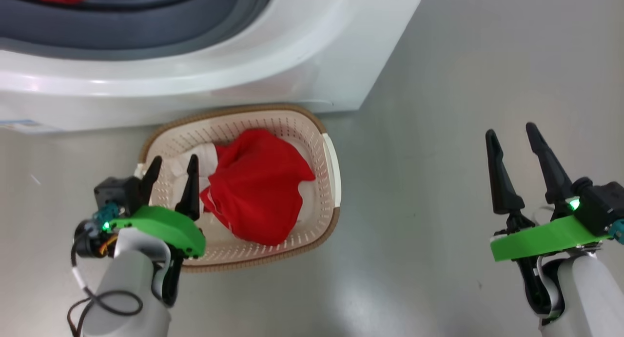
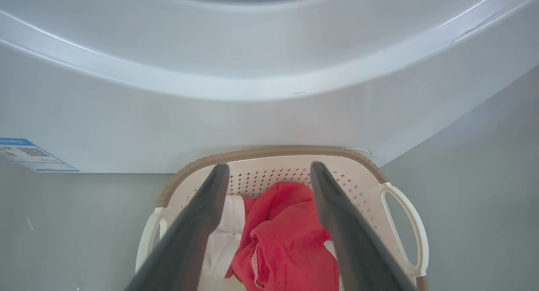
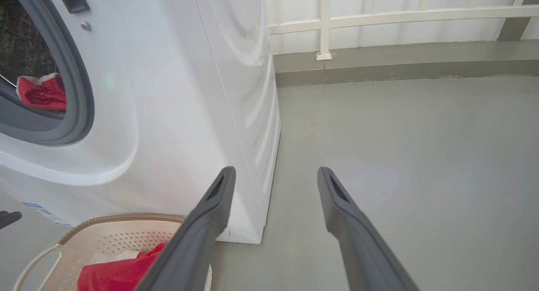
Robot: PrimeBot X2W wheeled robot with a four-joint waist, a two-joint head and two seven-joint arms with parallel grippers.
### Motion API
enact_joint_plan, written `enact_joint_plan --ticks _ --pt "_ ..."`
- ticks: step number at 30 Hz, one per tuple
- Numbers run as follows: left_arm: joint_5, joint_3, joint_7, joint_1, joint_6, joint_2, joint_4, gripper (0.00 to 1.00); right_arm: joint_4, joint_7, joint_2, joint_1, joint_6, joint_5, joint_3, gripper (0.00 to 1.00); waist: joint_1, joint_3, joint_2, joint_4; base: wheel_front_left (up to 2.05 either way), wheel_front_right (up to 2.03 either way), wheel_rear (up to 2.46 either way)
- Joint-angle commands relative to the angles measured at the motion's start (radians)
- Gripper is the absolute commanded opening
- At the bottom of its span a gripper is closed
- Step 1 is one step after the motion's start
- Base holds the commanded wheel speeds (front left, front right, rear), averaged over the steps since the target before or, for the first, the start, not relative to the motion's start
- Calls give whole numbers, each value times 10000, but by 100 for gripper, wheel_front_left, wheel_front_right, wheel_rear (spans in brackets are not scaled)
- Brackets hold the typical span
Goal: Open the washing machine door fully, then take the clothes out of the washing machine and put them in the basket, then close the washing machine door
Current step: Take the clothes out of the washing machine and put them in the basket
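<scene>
Hovering over the basket (image 1: 327,181), the left gripper (image 1: 175,157) is spread wide and empty.
Head view: you see crumpled red clothes (image 1: 258,186) lying in that cream, perforated, brown-rimmed container, just before the glossy white washing machine (image 1: 243,73); the right gripper (image 1: 510,128), equally wide and holding nothing, stands over bare grey floor (image 1: 438,132), well apart. Left wrist view: dark tapered fingers (image 2: 202,223) frame the fabric from above. Right wrist view: another red garment (image 3: 42,93) lies in the drum mouth, inside the grey gasket (image 3: 80,93).
</scene>
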Motion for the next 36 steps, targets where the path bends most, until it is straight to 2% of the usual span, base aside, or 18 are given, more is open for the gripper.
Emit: enact_joint_plan --ticks 1,16,17,27,36 --pt "76 297 -63 425 -50 270 -328 100 -158 -63 -84 279 48 -31 213 100 0 -546 0 154 0 0 0" --pt "532 824 -63 2646 -67 270 -3404 100 203 -63 -255 1323 48 65 323 100 0 -2737 0 349 0 0 0" --pt "616 916 -63 3242 -67 270 -4198 100 229 -63 -272 1601 48 77 292 100 0 -3161 0 364 0 0 0" --pt "718 1053 -63 4749 -55 270 -5870 100 221 -63 -241 2403 48 100 138 100 0 -3989 0 413 0 0 0" --pt "770 1318 -63 6114 202 269 -6812 100 208 -63 -214 2928 48 128 93 100 0 -4440 0 385 0 0 0"
